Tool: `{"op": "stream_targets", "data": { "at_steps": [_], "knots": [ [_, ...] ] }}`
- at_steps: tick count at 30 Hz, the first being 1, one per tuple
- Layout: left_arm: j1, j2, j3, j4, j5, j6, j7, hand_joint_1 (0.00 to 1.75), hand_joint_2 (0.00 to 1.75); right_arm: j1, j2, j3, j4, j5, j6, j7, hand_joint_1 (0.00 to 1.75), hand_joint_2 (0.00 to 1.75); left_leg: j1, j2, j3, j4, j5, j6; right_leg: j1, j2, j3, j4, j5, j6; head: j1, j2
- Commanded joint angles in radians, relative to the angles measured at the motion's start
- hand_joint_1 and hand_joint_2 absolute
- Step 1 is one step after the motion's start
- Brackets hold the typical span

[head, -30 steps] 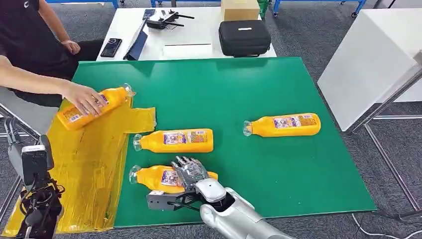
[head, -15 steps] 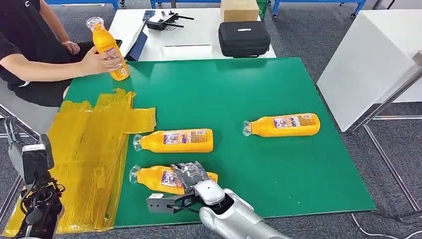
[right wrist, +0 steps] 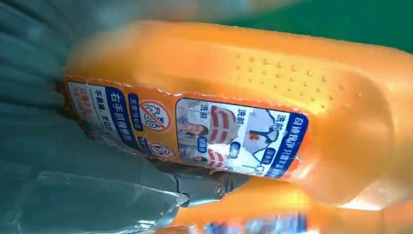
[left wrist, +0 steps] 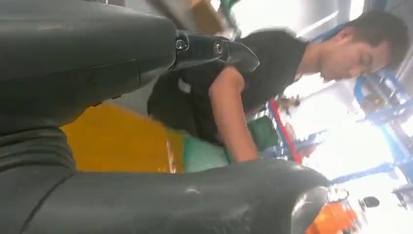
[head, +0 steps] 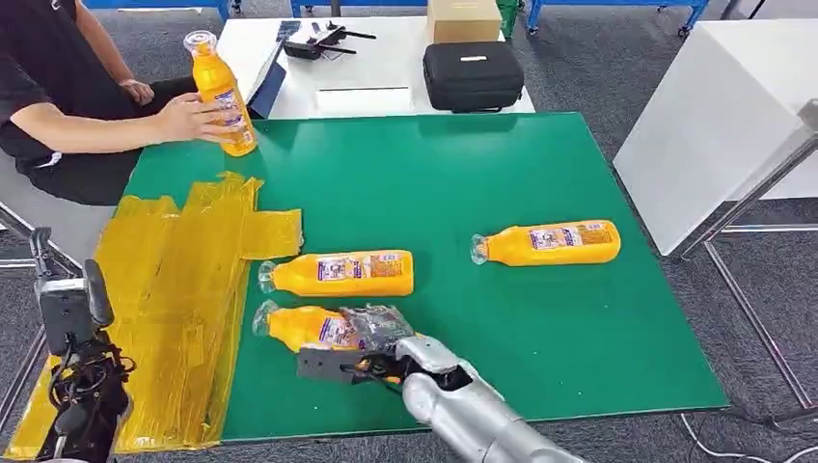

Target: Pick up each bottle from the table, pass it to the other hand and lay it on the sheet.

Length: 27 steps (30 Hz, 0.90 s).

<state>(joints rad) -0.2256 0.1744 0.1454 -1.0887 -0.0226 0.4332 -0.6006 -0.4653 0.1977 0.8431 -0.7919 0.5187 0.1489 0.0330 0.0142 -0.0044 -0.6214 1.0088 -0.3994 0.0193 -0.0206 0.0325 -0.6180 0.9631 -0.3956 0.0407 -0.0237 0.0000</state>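
Head view, right robot hand (head: 374,328) now grasping nearest bottle (head: 304,327), neck lifted

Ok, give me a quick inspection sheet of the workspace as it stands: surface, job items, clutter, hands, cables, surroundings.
Surface: green tabletop; crinkled yellow plastic sheet over its left edge.
Job's things: three orange plastic bottles lie on the green: nearest bottle, middle bottle, far-right bottle. A fourth orange bottle stands at the far-left corner in a person's hand. None on the sheet.
Clutter: nothing seen on the green top.
Hands: right hand grips the nearest bottle, fingers wrapped over it; left hand holds nothing.
Cables: one on the floor, bottom right.
Surroundings: white table behind with black zip case, cardboard box, phone.
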Motion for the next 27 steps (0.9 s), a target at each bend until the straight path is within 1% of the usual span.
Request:
{"op": "stream_targets", "data": {
  "at_steps": [1, 2, 4, 5, 6, 7, 8, 10, 12, 13, 14, 17, 18, 19, 20, 21, 22, 23, 24, 25, 26, 27],
  "knots": [
    [0.13, -0.113, -0.073, -0.198, 0.32, -0.283, 0.15, 0.0, 1.75, 0.124, -0.086, -0.334, -0.216, -0.403, 0.087, -0.179, 1.75, 1.75, -0.001, -0.001, 0.003, -0.002, -0.001, 0.0, 0.0, -0.003, 0.004, -0.001, -0.001, -0.002, -0.001, 0.0],
    [0.167, -0.134, -0.073, -0.263, 0.363, -0.311, 0.15, 0.0, 1.75, 0.138, -0.087, -0.343, -0.292, -0.443, 0.091, -0.215, 1.75, 1.75, -0.001, -0.002, 0.001, -0.001, 0.0, 0.001, 0.0, -0.003, 0.011, -0.001, 0.0, -0.001, 0.0, 0.0],
    [0.194, -0.142, -0.082, -0.31, 0.366, -0.304, 0.157, 0.0, 1.75, 0.143, -0.089, -0.339, -0.339, -0.456, 0.091, -0.184, 1.75, 1.75, -0.001, -0.001, 0.0, 0.001, -0.002, 0.001, 0.001, -0.004, 0.01, 0.001, 0.0, 0.001, -0.001, 0.0],
    [0.213, -0.152, -0.082, -0.347, 0.387, -0.315, 0.149, 0.0, 1.75, 0.155, -0.083, -0.342, -0.384, -0.464, 0.069, -0.208, 1.75, 1.75, 0.0, -0.001, -0.002, 0.002, -0.002, 0.001, 0.001, -0.003, 0.009, 0.002, 0.001, 0.001, 0.0, 0.0],
    [0.238, -0.164, -0.084, -0.386, 0.404, -0.323, 0.144, 0.0, 1.75, 0.16, -0.084, -0.332, -0.421, -0.464, 0.061, -0.212, 1.75, 1.75, 0.0, 0.0, -0.006, 0.001, 0.0, 0.002, 0.001, -0.001, 0.005, 0.001, 0.002, 0.002, 0.0, 0.0],
    [0.252, -0.169, -0.091, -0.409, 0.405, -0.321, 0.144, 0.0, 1.75, 0.164, -0.084, -0.326, -0.443, -0.462, 0.052, -0.2, 1.75, 1.75, -0.001, -0.001, -0.007, 0.002, -0.001, 0.002, 0.0, -0.003, 0.004, 0.003, 0.0, 0.001, -0.001, 0.0],
    [0.259, -0.171, -0.094, -0.419, 0.405, -0.317, 0.144, 0.0, 1.75, 0.166, -0.084, -0.323, -0.452, -0.463, 0.049, -0.192, 1.75, 1.75, 0.0, 0.001, -0.01, 0.001, 0.0, 0.002, 0.0, 0.0, 0.001, 0.001, 0.002, 0.002, 0.0, 0.0],
    [0.259, -0.171, -0.094, -0.419, 0.405, -0.317, 0.144, 0.0, 1.75, 0.166, -0.084, -0.323, -0.452, -0.463, 0.049, -0.192, 1.75, 1.75, 0.0, 0.0, -0.007, 0.002, -0.003, 0.002, 0.001, -0.003, 0.005, 0.002, -0.001, 0.001, 0.0, 0.0],
    [0.254, -0.167, -0.094, -0.414, 0.406, -0.316, 0.145, 0.0, 1.75, 0.166, -0.087, -0.319, -0.447, -0.462, 0.049, -0.193, 1.75, 1.75, 0.0, -0.001, -0.008, 0.002, -0.002, 0.002, 0.001, -0.003, 0.004, 0.002, 0.0, 0.001, 0.0, 0.0],
    [0.25, -0.164, -0.094, -0.408, 0.406, -0.316, 0.145, 0.0, 1.75, 0.165, -0.088, -0.318, -0.441, -0.464, 0.047, -0.194, 1.75, 1.75, 0.0, -0.001, -0.011, 0.0, 0.001, 0.002, 0.001, -0.001, 0.0, 0.0, 0.002, 0.002, -0.001, 0.0],
    [0.25, -0.164, -0.094, -0.408, 0.406, -0.316, 0.145, 0.0, 1.75, 0.165, -0.088, -0.318, -0.441, -0.464, 0.047, -0.194, 1.75, 1.75, 0.0, -0.001, -0.013, 0.0, 0.001, 0.002, 0.001, -0.002, 0.0, 0.0, 0.002, 0.002, 0.0, 0.0],
    [0.25, -0.164, -0.094, -0.408, 0.406, -0.316, 0.145, 0.0, 1.75, 0.165, -0.088, -0.318, -0.441, -0.464, 0.047, -0.194, 1.75, 1.75, 0.0, -0.001, -0.011, 0.001, 0.0, 0.002, 0.001, -0.003, 0.001, 0.001, 0.0, 0.001, -0.001, 0.0],
    [0.256, -0.175, -0.097, -0.418, 0.433, -0.337, 0.141, 0.0, 1.75, 0.166, -0.083, -0.322, -0.453, -0.462, 0.03, -0.226, 1.75, 1.75, 0.0, -0.001, -0.012, 0.001, 0.0, 0.002, 0.001, -0.002, 0.001, 0.001, 0.001, 0.001, 0.0, 0.0],
    [0.277, -0.19, -0.121, -0.455, 0.437, -0.345, 0.143, 0.0, 1.75, 0.166, -0.077, -0.325, -0.484, -0.435, -0.008, -0.235, 1.75, 1.75, 0.0, -0.001, -0.009, 0.002, -0.002, 0.002, 0.002, -0.005, 0.004, 0.003, -0.002, 0.0, 0.0, 0.0],
    [0.289, -0.202, -0.147, -0.482, 0.432, -0.344, 0.14, 0.0, 1.75, 0.16, -0.071, -0.322, -0.499, -0.418, -0.025, -0.217, 1.75, 1.75, 0.0, 0.0, -0.013, 0.001, 0.0, 0.002, 0.001, -0.001, -0.001, 0.001, 0.001, 0.002, -0.001, 0.0],
    [0.292, -0.216, -0.185, -0.505, 0.435, -0.36, 0.143, 0.0, 1.75, 0.143, -0.061, -0.328, -0.496, -0.387, -0.064, -0.19, 1.75, 1.75, 0.0, -0.001, -0.012, 0.002, -0.001, 0.002, 0.001, -0.003, 0.001, 0.002, 0.0, 0.001, -0.001, 0.0],
    [0.278, -0.238, -0.237, -0.524, 0.421, -0.351, 0.153, 0.0, 1.75, 0.109, -0.043, -0.331, -0.47, -0.383, -0.075, -0.178, 1.75, 1.75, 0.0, -0.001, -0.015, 0.001, 0.001, 0.002, 0.0, -0.001, -0.003, 0.002, 0.002, 0.002, -0.001, 0.0],
    [0.263, -0.246, -0.271, -0.527, 0.42, -0.337, 0.171, 0.0, 1.75, 0.084, -0.03, -0.333, -0.444, -0.353, -0.115, -0.178, 1.75, 1.75, 0.0, -0.001, -0.013, 0.003, -0.001, 0.002, 0.001, -0.003, -0.001, 0.003, 0.0, 0.001, 0.0, 0.0],
    [0.252, -0.252, -0.291, -0.525, 0.423, -0.324, 0.18, 0.0, 1.75, 0.068, -0.018, -0.329, -0.425, -0.344, -0.123, -0.178, 1.75, 1.75, -0.001, -0.002, -0.016, 0.002, 0.001, 0.002, 0.0, -0.002, -0.003, 0.002, 0.002, 0.002, -0.001, 0.0],
    [0.232, -0.254, -0.308, -0.517, 0.434, -0.312, 0.186, 0.0, 1.75, 0.037, 0.0, -0.307, -0.385, -0.289, -0.168, -0.177, 1.75, 1.75, -0.001, -0.003, -0.015, 0.003, 0.0, 0.002, 0.0, -0.004, -0.002, 0.004, 0.0, 0.001, -0.001, 0.0],
    [0.225, -0.255, -0.309, -0.514, 0.437, -0.31, 0.187, 0.0, 1.75, 0.029, 0.012, -0.3, -0.374, -0.282, -0.175, -0.174, 1.75, 1.75, -0.001, -0.002, -0.016, 0.002, 0.001, 0.002, 0.0, -0.003, -0.003, 0.003, 0.001, 0.002, -0.001, 0.0],
    [0.214, -0.256, -0.308, -0.51, 0.436, -0.306, 0.185, 0.0, 1.75, 0.008, 0.028, -0.283, -0.339, -0.25, -0.202, -0.17, 1.75, 1.75, 0.0, -0.003, -0.014, 0.003, 0.0, 0.003, 0.0, -0.005, -0.001, 0.003, 0.001, 0.001, 0.0, 0.0]
  ]
}}
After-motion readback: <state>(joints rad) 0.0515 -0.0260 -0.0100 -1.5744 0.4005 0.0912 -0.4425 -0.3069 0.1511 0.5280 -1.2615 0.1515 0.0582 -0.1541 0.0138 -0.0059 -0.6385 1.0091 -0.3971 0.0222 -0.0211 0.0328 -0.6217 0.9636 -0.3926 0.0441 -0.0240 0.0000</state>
